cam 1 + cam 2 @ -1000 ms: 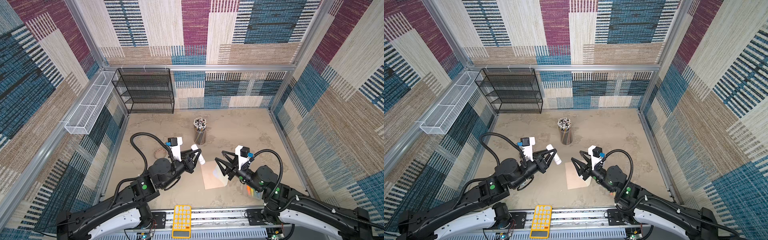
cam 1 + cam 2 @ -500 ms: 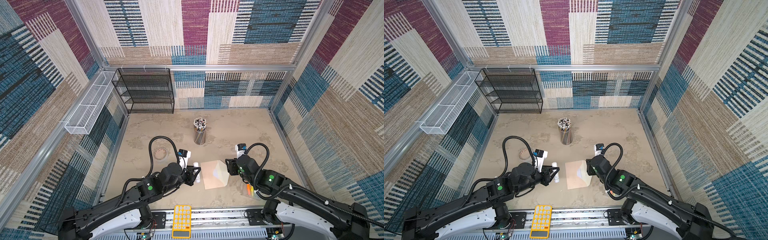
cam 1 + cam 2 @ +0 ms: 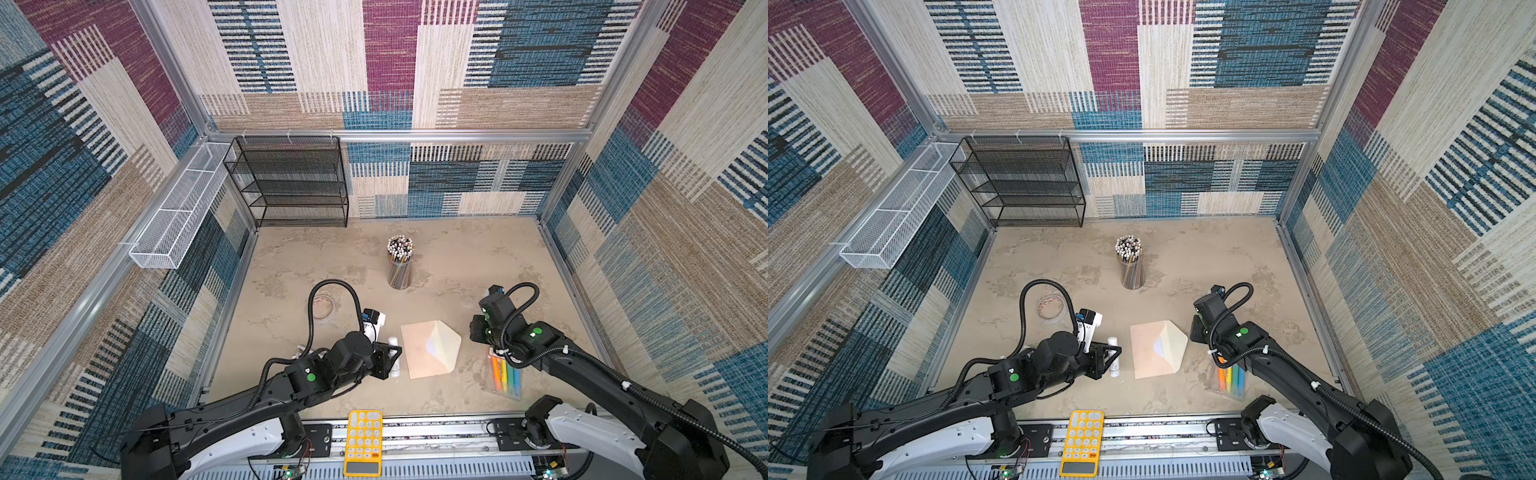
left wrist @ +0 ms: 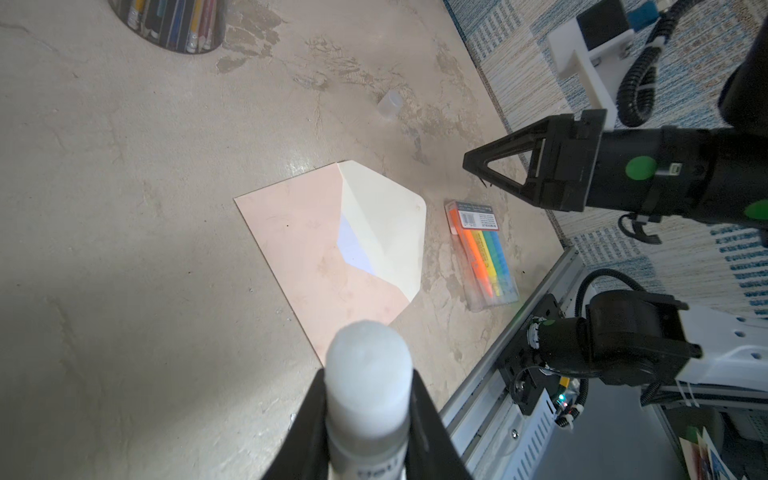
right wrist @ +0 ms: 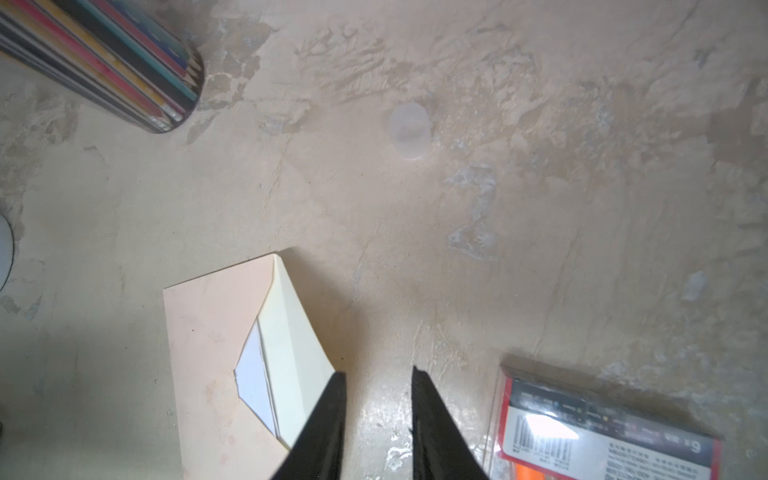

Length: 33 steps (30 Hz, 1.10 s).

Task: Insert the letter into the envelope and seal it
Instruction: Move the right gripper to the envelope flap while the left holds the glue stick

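1. Where the table meets the front rail, a yellow calculator (image 3: 363, 440) lies on the near side of the envelope (image 3: 419, 357), well apart from it.
2. To the right of the envelope, a clear pack of highlighters (image 3: 505, 376) lies flat, partly under the right arm.
3. Just beside the envelope's left edge, the left gripper (image 4: 368, 374) is clamped on a white glue stick (image 4: 368, 399) whose tip is uncapped.
4. The envelope itself lies flat on the table (image 3: 291, 266). Its cream flap (image 3: 446, 347) is open and points right, and the letter (image 4: 353, 245) is inside, with only a pale lavender-blue sliver showing at the mouth.
5. Near the flap's tip is the right gripper (image 5: 378, 372), its fingers a little apart with nothing between them; bare table shows through the gap.
6. Beyond the envelope and to the right, a small translucent cap (image 4: 390, 106) sits alone.
7. Beyond it to the left lies a tape roll (image 3: 1051, 308).
8. Straight beyond stands a cup of pencils (image 3: 400, 266), and farther back left is a black mesh shelf (image 3: 291, 183).
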Each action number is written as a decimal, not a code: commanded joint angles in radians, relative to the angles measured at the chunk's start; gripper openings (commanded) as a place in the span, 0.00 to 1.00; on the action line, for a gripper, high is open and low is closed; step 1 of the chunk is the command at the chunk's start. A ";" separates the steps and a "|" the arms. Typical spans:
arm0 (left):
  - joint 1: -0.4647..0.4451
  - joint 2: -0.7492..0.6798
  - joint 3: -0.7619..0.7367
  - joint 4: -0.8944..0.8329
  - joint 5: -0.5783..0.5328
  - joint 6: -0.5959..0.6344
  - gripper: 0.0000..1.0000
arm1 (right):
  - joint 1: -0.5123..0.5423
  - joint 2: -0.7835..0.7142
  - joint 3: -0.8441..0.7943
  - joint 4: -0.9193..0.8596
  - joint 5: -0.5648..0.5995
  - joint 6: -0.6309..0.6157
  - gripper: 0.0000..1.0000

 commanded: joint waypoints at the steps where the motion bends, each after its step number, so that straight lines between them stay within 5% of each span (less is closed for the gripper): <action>1: 0.000 0.008 -0.003 0.048 0.018 -0.033 0.10 | -0.031 0.020 0.000 0.014 -0.058 -0.022 0.21; 17: 0.014 0.114 -0.011 0.122 0.044 -0.082 0.10 | -0.048 0.189 -0.018 0.110 -0.199 -0.071 0.06; 33: 0.130 0.528 0.115 0.280 0.262 -0.160 0.08 | -0.048 0.221 0.004 0.105 -0.268 -0.116 0.06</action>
